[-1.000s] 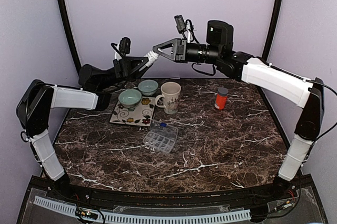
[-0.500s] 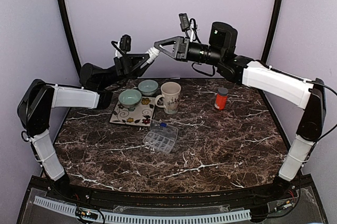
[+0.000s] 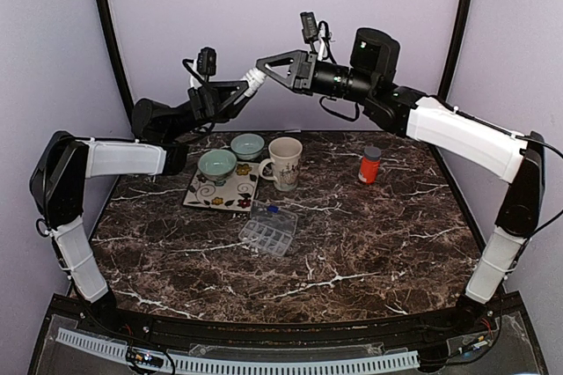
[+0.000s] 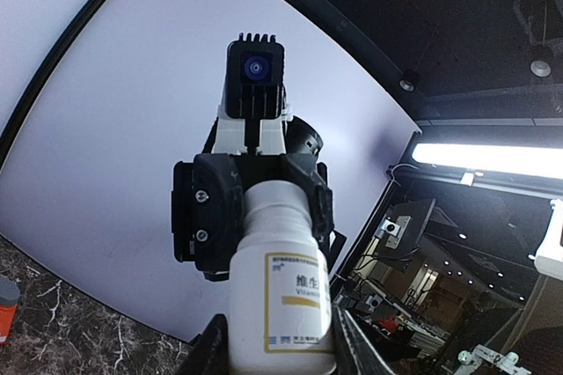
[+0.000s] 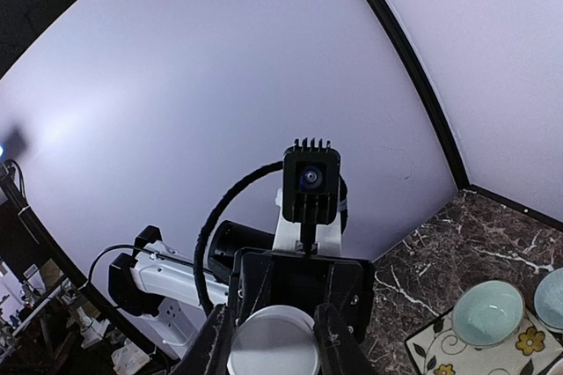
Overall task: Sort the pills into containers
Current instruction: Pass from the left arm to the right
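High above the counter (image 3: 369,243), the left jaws clamp the body of the white bottle (image 3: 253,87) while the right jaws clamp its cap (image 5: 272,340), probably to twist it open for the pill box (image 3: 268,230) below.

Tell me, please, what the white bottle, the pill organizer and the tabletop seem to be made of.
The white bottle looks like opaque plastic: smooth, glossy, with a printed label. The pill organizer looks like clear plastic; the veined surface shows through its compartments. The tabletop is dark stone or a marble-look laminate, white veins on brown; which is unclear.
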Robot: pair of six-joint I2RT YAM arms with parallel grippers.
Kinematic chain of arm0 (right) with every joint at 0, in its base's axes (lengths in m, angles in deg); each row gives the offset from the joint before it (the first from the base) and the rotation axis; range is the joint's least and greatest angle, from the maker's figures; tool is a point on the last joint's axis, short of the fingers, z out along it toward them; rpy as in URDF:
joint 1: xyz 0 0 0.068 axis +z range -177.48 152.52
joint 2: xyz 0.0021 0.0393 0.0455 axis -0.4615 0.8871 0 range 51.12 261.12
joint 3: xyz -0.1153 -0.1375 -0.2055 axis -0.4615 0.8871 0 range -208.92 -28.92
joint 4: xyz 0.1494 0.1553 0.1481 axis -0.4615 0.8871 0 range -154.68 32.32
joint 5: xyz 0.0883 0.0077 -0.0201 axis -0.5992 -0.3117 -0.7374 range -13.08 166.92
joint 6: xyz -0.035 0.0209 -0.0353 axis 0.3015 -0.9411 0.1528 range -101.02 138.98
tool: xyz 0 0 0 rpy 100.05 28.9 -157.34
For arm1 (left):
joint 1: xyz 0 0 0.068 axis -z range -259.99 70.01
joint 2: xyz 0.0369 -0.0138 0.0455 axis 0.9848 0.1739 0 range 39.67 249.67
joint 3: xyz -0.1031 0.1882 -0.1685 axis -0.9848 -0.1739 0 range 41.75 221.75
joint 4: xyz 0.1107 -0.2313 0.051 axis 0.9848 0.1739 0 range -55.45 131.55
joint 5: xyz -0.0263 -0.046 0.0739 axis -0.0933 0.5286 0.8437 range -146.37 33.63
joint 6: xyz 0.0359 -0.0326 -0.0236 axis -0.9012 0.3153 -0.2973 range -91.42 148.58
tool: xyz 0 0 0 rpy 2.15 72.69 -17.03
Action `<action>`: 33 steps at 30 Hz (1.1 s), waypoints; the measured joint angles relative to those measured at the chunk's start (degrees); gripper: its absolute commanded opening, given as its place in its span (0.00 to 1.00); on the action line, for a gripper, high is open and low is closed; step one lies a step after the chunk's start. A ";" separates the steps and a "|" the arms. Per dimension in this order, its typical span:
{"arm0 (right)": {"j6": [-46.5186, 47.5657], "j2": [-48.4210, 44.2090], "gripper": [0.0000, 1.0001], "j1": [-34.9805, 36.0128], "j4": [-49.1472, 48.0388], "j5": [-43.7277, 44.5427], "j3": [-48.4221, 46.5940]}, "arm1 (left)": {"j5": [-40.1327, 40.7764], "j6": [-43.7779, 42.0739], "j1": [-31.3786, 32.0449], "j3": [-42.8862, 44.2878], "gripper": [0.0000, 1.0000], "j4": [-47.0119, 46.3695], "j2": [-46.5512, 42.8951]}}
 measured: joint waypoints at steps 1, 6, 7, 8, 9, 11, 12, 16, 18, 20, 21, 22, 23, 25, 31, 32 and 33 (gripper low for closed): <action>0.00 0.00 0.17 0.04 0.22 0.09 -0.26 | -0.22 -0.22 0.00 0.37 0.01 0.04 0.04; 0.00 0.50 0.17 0.15 1.53 0.39 -1.92 | -1.16 -1.86 -0.11 1.53 0.00 1.14 0.09; 0.00 0.66 0.17 0.15 1.81 0.48 -2.27 | -1.38 -2.21 -0.20 1.75 0.01 1.46 0.09; 0.02 0.85 0.17 0.15 2.10 0.63 -2.62 | -1.64 -2.60 -0.26 1.99 0.01 1.88 0.09; 0.02 0.98 0.17 0.15 2.47 0.79 -2.99 | -1.95 -3.13 -0.37 2.32 0.01 2.54 0.09; 0.17 1.20 0.16 0.13 3.39 1.25 -3.67 | -2.49 -4.22 -0.55 2.89 0.00 3.74 0.09; 0.22 1.25 0.16 0.13 3.74 1.42 -3.96 | -2.69 -4.72 -0.57 3.13 0.01 4.20 0.09; 0.28 1.44 0.16 0.13 5.33 2.34 -4.66 | -3.48 -6.93 -0.68 3.58 0.01 6.32 0.09; 0.33 1.64 0.16 0.11 6.34 2.95 -5.16 | -3.87 -8.09 -0.79 3.78 0.01 7.45 0.09; 0.44 1.88 0.15 0.09 7.41 3.52 -5.75 | -4.11 -9.90 -0.83 3.93 0.01 9.09 0.00; 0.46 2.01 0.15 0.07 8.02 3.87 -6.03 | -4.24 -11.02 -0.85 3.93 0.01 10.10 -0.13; 0.46 2.12 0.15 0.07 8.50 4.11 -6.25 | -4.37 -12.09 -0.85 3.96 0.01 11.04 -0.28; 0.46 2.23 0.15 0.07 9.11 4.35 -6.49 | -4.74 -13.55 -0.85 3.96 0.01 12.68 -0.59; 0.42 2.43 0.15 0.00 9.90 4.81 -6.88 | -5.01 -16.31 -0.85 3.96 0.01 15.87 -1.38; 0.13 2.45 0.13 -0.02 10.71 5.46 -7.19 | -4.92 -24.52 -0.85 3.96 0.00 25.18 -4.22; 0.04 2.45 0.13 -0.02 10.78 5.55 -7.19 | -4.79 -25.88 -0.85 3.93 0.00 26.67 -4.70; -0.07 2.45 0.13 -0.02 10.82 5.57 -7.19 | -4.66 -26.88 -0.85 3.93 0.01 27.69 -5.05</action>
